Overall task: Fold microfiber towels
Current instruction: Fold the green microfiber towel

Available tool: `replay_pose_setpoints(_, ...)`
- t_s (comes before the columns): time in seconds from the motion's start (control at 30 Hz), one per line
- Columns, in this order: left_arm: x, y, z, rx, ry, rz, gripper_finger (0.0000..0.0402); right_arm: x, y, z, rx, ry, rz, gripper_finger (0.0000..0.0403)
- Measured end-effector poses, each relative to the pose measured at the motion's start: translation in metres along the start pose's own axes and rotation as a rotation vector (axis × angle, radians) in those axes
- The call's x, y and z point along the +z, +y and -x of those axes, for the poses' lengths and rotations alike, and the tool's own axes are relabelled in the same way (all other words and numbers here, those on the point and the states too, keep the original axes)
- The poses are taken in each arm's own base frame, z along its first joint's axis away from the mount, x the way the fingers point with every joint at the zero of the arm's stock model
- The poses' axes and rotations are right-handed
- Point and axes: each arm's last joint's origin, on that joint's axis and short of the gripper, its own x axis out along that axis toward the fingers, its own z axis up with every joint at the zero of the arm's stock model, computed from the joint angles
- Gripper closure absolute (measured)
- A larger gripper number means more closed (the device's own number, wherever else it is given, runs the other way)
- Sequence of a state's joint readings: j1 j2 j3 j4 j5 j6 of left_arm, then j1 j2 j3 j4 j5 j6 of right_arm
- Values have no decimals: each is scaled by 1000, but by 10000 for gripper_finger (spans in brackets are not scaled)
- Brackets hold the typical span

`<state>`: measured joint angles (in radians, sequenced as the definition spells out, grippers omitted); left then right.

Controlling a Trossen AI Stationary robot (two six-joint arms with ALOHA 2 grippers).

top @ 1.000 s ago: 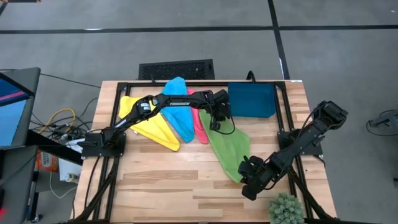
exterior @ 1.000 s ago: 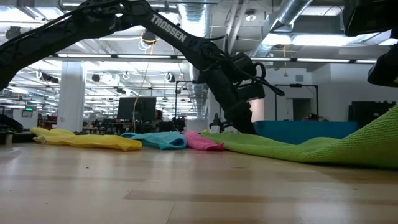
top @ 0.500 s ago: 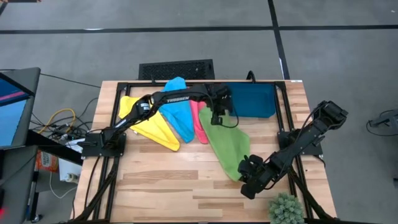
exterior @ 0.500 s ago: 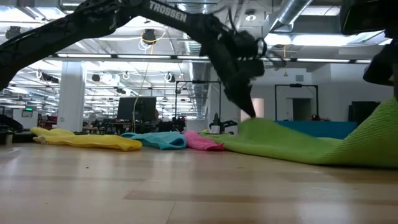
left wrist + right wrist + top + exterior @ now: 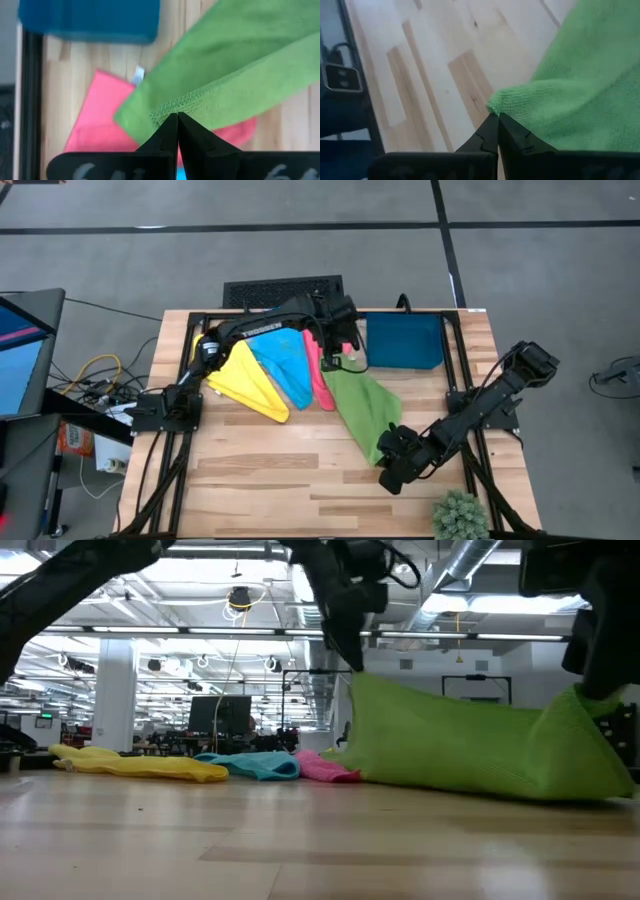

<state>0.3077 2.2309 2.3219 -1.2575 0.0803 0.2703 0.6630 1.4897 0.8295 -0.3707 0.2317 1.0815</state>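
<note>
The green towel (image 5: 364,408) stretches between my two grippers, raised off the table at both ends; its lower edge (image 5: 470,788) rests on the wood. My left gripper (image 5: 338,360) is shut on its far corner, high above the table. My right gripper (image 5: 392,448) is shut on its near corner. The yellow towel (image 5: 245,380), the sky-blue towel (image 5: 288,365) and the pink towel (image 5: 320,380) lie flat side by side at the far left. My left gripper pinches the green towel's far corner (image 5: 162,114) at its hemmed edge between its two fingers, from above. The corner is lifted clear and the cloth hangs down from it (image 5: 375,700). My right gripper pinches the towel's near corner (image 5: 501,106) between its two fingers. The corner is lifted off the table, and the cloth runs away from it toward the other gripper.
A dark blue tray (image 5: 404,340) sits at the far edge, right of my left gripper. A small green plant (image 5: 460,515) stands at the near right corner. Bare wood (image 5: 270,470) lies at the near left.
My left gripper has risen and gone toward the table's far-left with the towel's far corner. The green towel, which lay flat, now stands up off the table between the two grippers. My right gripper has lifted the near corner slightly.
</note>
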Motion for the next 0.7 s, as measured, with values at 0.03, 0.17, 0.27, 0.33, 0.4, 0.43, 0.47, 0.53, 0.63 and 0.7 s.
replay_pose_setpoints(0.03,-3,-1,6,-2,21,13,401,1,1,0,6,-4,-3,376)
replay_pose_setpoints(0.17,-16,-7,21,-21,119,61,401,1,3,0,27,-14,-29,376)
replay_pose_setpoints(0.27,-23,-14,30,-35,182,93,401,1,5,1,49,-22,-37,376)
replay_pose_setpoints(0.33,-25,-21,33,-42,221,102,401,1,8,1,70,-29,-37,376)
replay_pose_setpoints(0.4,-25,-29,35,-46,234,112,401,1,9,1,85,-35,-41,376)
replay_pose_setpoints(0.43,-25,-34,35,-47,240,120,401,2,10,1,93,-38,-43,376)
replay_pose_setpoints(0.47,-24,-38,36,-46,241,126,401,2,11,1,101,-43,-45,376)
replay_pose_setpoints(0.53,-23,-49,40,-32,235,121,401,3,12,1,115,-51,-49,376)
replay_pose_setpoints(0.63,-20,-69,45,6,227,96,401,4,13,2,128,-56,-63,376)
replay_pose_setpoints(0.7,-19,-82,51,23,214,73,401,4,14,2,138,-62,-70,376)
